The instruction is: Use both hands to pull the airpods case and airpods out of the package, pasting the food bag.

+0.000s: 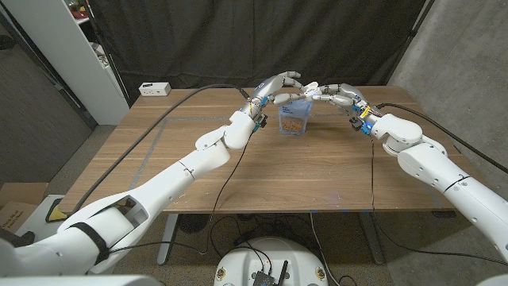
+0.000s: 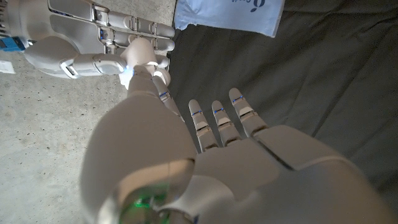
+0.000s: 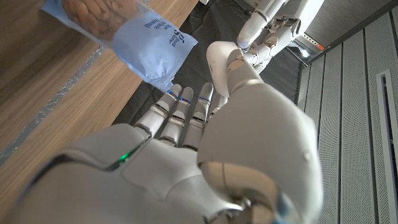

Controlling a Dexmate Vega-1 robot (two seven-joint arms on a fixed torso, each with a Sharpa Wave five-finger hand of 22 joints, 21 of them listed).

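A wooden table [image 1: 262, 175] is seen from above, with a clear blue food bag [image 1: 294, 117] standing upright near its far edge. The bag, holding brownish contents, serves as the meeting point for both arms, which are stretched across the table toward it. The left robot hand [image 1: 275, 86] is held just above the bag's top on its left side, and the right robot hand [image 1: 333, 94] just above the top on its right side. The fingertips of the two hands are brought together over the bag's opening, where they appear to touch. Whether the bag's top edge is pinched by either hand cannot be told. A small white box [image 1: 155, 88] is seen well to the left of the bag, on the table's far left corner.
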